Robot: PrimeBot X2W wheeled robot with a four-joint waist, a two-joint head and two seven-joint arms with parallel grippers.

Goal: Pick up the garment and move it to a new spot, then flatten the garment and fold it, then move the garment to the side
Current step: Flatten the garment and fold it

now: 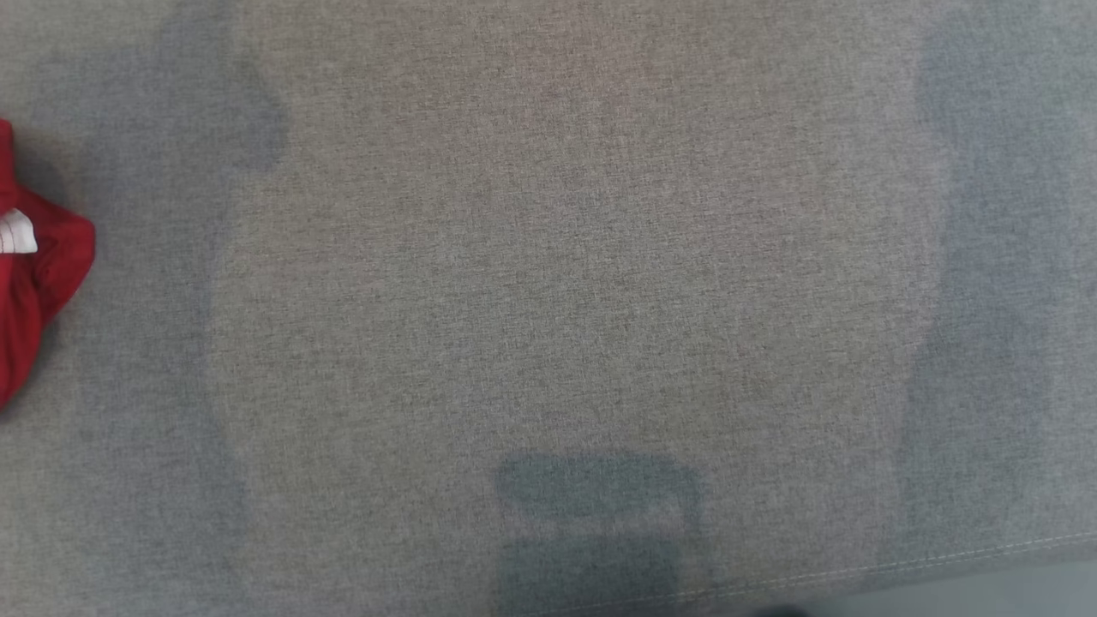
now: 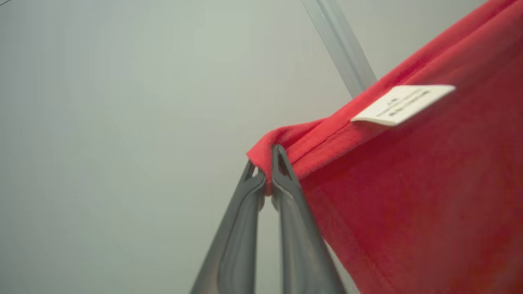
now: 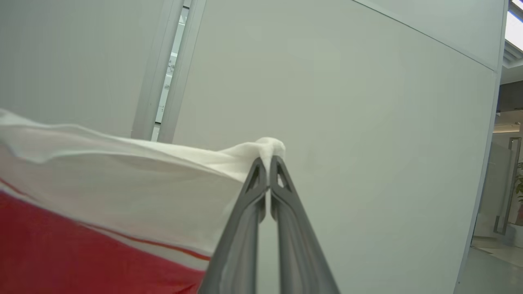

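Observation:
The garment [image 2: 408, 196] is red with a white part and a white label [image 2: 402, 104]. In the left wrist view my left gripper [image 2: 265, 163] is shut on a red hem corner, and the cloth hangs off to the right against a pale wall. In the right wrist view my right gripper [image 3: 267, 161] is shut on a bunched white corner of the garment [image 3: 122, 183], which stretches away to the left with red below. In the head view a separate red garment [image 1: 38, 266] with a white patch shows at the left edge over the grey fabric surface [image 1: 548, 308].
The grey fabric surface has a stitched front edge [image 1: 943, 561] at the lower right, with pale floor beyond it. Soft shadows lie on the left, right and bottom middle. Pale wall panels [image 3: 347, 102] and a metal frame post [image 3: 163, 69] stand behind the grippers.

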